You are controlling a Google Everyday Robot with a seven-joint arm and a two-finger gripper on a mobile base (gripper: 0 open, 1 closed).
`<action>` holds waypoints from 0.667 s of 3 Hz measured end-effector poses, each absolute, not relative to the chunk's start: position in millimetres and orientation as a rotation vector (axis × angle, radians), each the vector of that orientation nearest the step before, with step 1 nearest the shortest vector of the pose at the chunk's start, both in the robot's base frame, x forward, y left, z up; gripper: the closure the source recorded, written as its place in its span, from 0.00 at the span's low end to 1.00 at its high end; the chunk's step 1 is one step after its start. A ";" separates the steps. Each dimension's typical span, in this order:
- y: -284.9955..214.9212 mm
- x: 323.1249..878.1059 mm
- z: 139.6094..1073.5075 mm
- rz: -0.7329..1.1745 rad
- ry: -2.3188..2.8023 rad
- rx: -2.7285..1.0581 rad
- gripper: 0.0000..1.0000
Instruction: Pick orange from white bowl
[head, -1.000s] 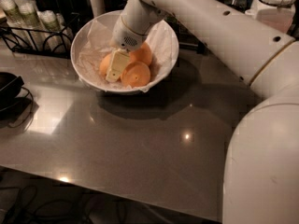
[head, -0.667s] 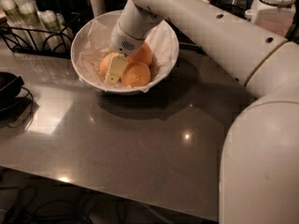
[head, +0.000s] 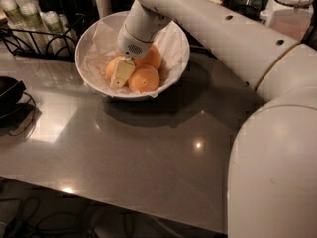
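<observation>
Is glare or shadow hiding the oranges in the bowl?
Camera view: no; the white bowl is evenly lit and the oranges show plainly, though the gripper, among them, covers part of the left one. Glare spots lie only on the table; the arm's shadow falls beside the bowl.

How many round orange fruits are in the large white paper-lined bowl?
3. The front orange lies nearest the camera in the white paper-lined bowl, the rear orange behind it, the left orange partly behind the gripper. Others may be hidden.
</observation>
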State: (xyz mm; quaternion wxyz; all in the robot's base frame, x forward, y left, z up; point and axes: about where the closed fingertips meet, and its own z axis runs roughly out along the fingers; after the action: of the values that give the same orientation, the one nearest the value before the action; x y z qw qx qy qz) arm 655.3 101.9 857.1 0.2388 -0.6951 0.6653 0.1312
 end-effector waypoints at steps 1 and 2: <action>105.7 658.5 850.2 0.363 1.831 -1.915 0.45; 108.8 660.1 849.9 0.365 1.831 -1.924 0.68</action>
State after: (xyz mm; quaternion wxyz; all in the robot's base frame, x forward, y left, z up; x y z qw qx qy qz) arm 660.1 108.8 849.9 0.2284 -0.6986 0.6650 0.1324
